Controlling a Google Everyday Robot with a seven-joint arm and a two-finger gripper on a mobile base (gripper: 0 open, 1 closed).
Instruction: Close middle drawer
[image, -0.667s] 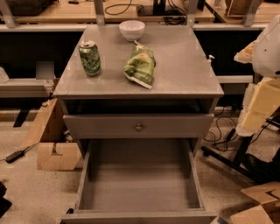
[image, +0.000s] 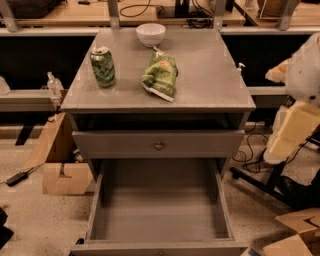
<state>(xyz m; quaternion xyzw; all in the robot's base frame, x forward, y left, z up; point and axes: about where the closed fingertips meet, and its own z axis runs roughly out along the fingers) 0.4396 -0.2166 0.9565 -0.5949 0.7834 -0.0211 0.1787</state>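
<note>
"Hanging off the tabletop's front-right corner, there's the gripper. Released."
"And the middle drawer?"
"Left of the gripper, ajar under the front edge, its front running along that edge. The push should go toward the rear edge, I'd say."

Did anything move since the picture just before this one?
Yes, slightly. The middle drawer is pulled out just as far as before. The can, the bowl and the chip bag sit in the same spots on top. The robot's arm at the right edge has shifted slightly lower. The tool is in view.
</note>
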